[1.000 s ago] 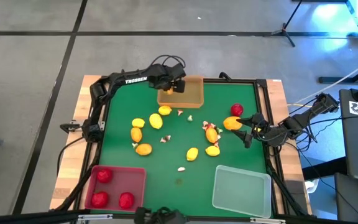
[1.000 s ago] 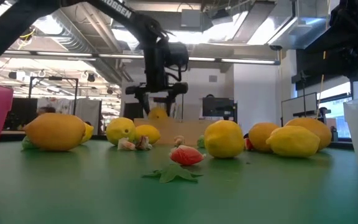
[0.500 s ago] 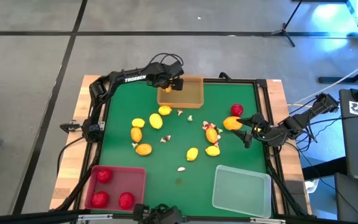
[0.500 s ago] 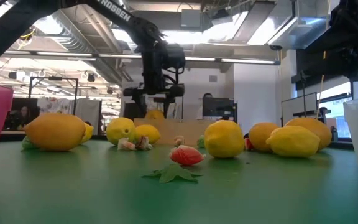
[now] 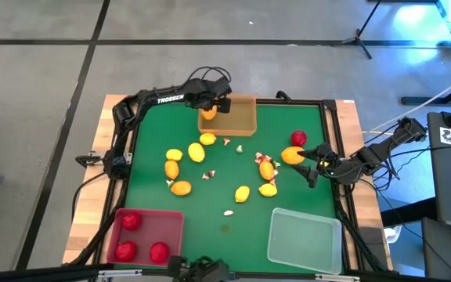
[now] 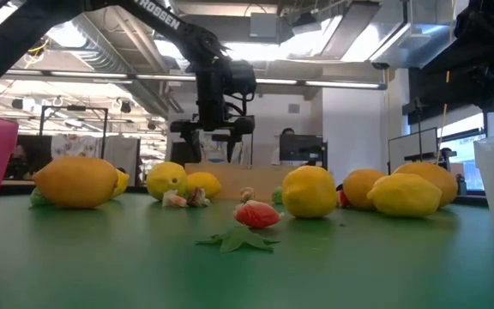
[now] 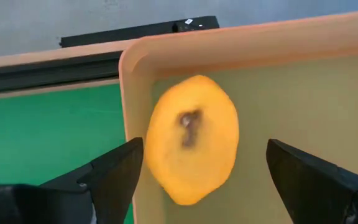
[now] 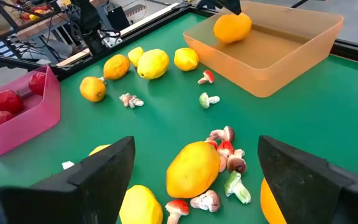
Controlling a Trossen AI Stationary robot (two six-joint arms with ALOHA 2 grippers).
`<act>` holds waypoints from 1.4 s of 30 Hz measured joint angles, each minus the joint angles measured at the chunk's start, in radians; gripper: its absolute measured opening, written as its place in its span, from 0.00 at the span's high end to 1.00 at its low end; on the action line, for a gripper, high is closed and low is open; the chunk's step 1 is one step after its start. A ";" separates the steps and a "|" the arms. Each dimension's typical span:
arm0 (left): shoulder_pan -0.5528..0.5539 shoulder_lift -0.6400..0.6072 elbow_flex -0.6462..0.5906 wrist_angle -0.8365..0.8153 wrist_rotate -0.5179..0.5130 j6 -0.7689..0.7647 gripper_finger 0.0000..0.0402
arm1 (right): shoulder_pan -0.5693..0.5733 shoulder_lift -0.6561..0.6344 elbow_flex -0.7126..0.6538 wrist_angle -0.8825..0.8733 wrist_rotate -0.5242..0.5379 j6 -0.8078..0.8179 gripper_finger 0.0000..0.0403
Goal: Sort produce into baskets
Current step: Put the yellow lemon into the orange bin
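Note:
My left gripper (image 5: 219,100) hangs open over the far-left corner of the orange-tan basket (image 5: 241,117) at the table's far side. An orange oval fruit (image 7: 192,140) lies in that corner below the fingers, just released; it also shows in the right wrist view (image 8: 232,28). My right gripper (image 5: 313,164) is open at the table's right edge, beside an orange fruit (image 5: 292,155) and a red fruit (image 5: 297,139). The red basket (image 5: 171,227) at the near left holds three red fruits. The clear basket (image 5: 304,239) stands at the near right.
Several yellow and orange fruits (image 5: 196,151) lie loose on the green mat's middle, with small whitish-and-red mushroom bits (image 8: 225,149) among them. One orange fruit (image 8: 193,168) lies just ahead of my right gripper. A raised black frame (image 5: 331,125) borders the mat.
The orange fruit that showed just below my left gripper's fingers has dropped behind the orange-tan basket's wall and now lies in the basket. My left gripper has barely moved.

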 joint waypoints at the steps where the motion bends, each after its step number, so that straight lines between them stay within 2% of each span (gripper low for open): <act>1: -0.003 0.000 0.008 0.001 0.000 0.019 0.17 | 0.000 0.000 0.000 0.000 0.000 0.000 0.16; 6: -0.039 -0.003 0.080 -0.010 0.006 0.116 0.17 | 0.000 0.000 0.000 0.000 0.000 -0.004 0.16; 12: -0.141 -0.089 0.115 -0.022 0.036 0.458 0.17 | 0.000 0.000 0.000 -0.005 0.000 -0.006 0.16; 15: -0.198 -0.129 0.115 -0.083 0.046 0.499 0.17 | 0.000 0.000 0.000 -0.024 -0.001 -0.006 0.16; 19: -0.258 -0.169 0.115 -0.163 0.042 0.391 0.17 | 0.000 0.000 0.000 -0.029 -0.001 -0.006 0.16; 26: -0.350 -0.175 0.101 -0.337 0.044 0.024 0.17 | 0.000 0.000 0.000 -0.032 -0.001 -0.005 0.16; 29: -0.377 -0.173 0.067 -0.380 0.042 -0.135 0.17 | 0.000 0.000 0.000 -0.033 -0.001 -0.004 0.16; 36: -0.417 -0.173 -0.074 -0.395 0.070 -0.360 0.17 | 0.000 0.000 0.000 -0.040 -0.001 -0.004 0.16; 42: -0.429 -0.172 -0.188 -0.376 0.111 -0.482 0.17 | 0.000 0.000 0.000 -0.045 -0.001 -0.004 0.16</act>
